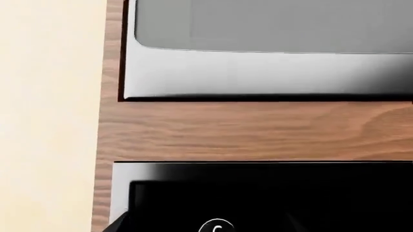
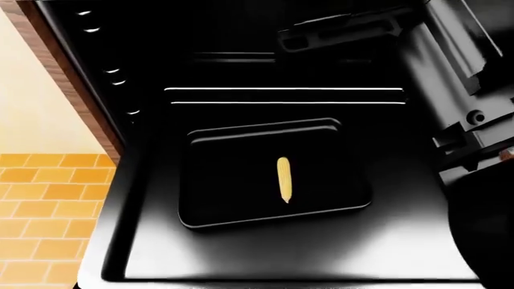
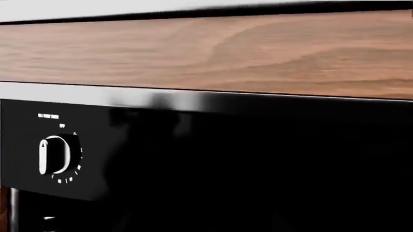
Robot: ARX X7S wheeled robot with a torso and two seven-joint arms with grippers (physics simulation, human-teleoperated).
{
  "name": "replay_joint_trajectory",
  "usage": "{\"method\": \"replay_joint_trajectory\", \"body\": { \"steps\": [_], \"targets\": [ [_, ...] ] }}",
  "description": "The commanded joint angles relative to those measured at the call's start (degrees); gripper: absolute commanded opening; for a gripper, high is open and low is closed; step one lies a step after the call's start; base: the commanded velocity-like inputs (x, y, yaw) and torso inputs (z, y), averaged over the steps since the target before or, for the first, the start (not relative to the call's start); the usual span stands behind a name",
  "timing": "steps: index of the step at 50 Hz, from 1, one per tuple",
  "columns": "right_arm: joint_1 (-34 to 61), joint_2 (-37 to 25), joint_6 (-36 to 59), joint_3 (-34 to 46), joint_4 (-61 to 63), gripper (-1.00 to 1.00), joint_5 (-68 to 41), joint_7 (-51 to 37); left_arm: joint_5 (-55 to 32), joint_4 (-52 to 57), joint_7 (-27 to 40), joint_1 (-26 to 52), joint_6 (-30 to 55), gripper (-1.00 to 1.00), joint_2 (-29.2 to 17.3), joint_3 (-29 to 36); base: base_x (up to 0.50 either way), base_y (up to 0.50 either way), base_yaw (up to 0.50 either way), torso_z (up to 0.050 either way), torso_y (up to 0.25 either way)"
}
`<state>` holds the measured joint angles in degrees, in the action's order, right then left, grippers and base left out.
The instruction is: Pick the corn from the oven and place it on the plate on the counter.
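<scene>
Small bare yellow corn cob (image 2: pixel 283 179) lies centred on black baking tray (image 2: pixel 241 205) inside glossy black oven (image 2: pixel 144 198), long axis front-to-back. Right arm (image 2: pixel 458 90) nearer, upper right. Left gripper's fingertips visible, apart: open; right grip state undeterminable.

Showing only the right arm (image 2: pixel 458 78), filling 1 to 4 o'clock of the head view. Reading matte black to dark grey: blocky housings with stepped, chamfered edges. Carrying one round recessed screw (image 2: pixel 478 116) on a grey bracket. Showing a flat black slotted link (image 2: pixel 345 30) at 12 o'clock. Bulging into a rounded black shell (image 2: pixel 490 241) at 5 o'clock.
</scene>
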<state>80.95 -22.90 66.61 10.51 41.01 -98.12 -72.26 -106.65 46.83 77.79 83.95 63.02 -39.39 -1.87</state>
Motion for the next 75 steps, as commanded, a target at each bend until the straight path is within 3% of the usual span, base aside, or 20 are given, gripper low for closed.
{"method": "replay_joint_trajectory", "body": {
  "steps": [1, 22, 27, 33, 37, 41, 51, 67, 75],
  "targets": [
    [-1.72, -0.11, -0.77, 0.08, 0.68, 1.0, 0.84, 0.5, 0.21, 0.71, 0.04, -0.22, -0.72, 1.0, -0.24, -0.17, 0.0, 0.0, 0.0, 0.003, -0.23],
    [-9.65, -1.92, -4.95, 1.78, 5.91, 1.0, -6.52, -8.87, 0.57, 1.18, -0.45, -2.85, -2.6, 1.0, 0.48, -0.52, 0.0, 0.0, 0.0, 0.0, 0.0],
    [-19.55, -2.71, -4.72, -0.99, 7.16, 1.0, 0.44, -2.64, 0.1, 1.38, -0.37, -3.11, -3.03, 1.0, -0.03, -0.85, 0.0, 0.0, 0.0, 0.0, 0.0],
    [-36.14, -2.77, -7.93, -5.29, 7.13, 1.0, 13.72, 10.7, 0.03, 1.54, -0.26, -3.29, -3.36, 1.0, -0.27, -0.89, 0.0, 0.0, 0.0, 0.0, 0.0],
    [-48.23, -2.1, -12.01, -4.69, 5.85, 1.0, 24.77, 20.89, 0.32, 1.64, -0.36, -3.53, -3.42, 1.0, -0.16, -0.74, 0.0, 0.0, 0.0, 0.0, 0.0],
    [-52.71, -1.16, -14.72, -2.64, 3.86, 1.0, 30.34, 26.71, 0.71, 1.74, -0.52, -3.89, -3.54, 1.0, 0.15, -0.58, 0.0, 0.0, 0.0, 0.0, 0.0],
    [-52.0, -1.57, -13.18, 0.66, -0.71, 1.0, 30.79, 30.82, 0.86, 2.08, -0.63, -4.55, -4.07, 1.0, 0.0, -0.77, 0.0, 0.0, 0.0, 0.0, 0.0],
    [-45.49, -5.75, -5.71, 0.46, -7.32, 1.0, 22.18, 28.9, 0.76, 3.14, -0.11, -5.99, -5.26, 1.0, 0.38, -0.68, 0.0, 0.0, 0.0, 0.0, 0.0],
    [-41.23, -2.28, -5.3, 1.24, -11.17, 1.0, 20.09, 26.15, 0.24, 3.27, 0.1, -5.74, -5.73, 1.0, 0.35, -0.28, 0.0, 0.0, 0.0, 0.0, 0.0]
  ]
}}
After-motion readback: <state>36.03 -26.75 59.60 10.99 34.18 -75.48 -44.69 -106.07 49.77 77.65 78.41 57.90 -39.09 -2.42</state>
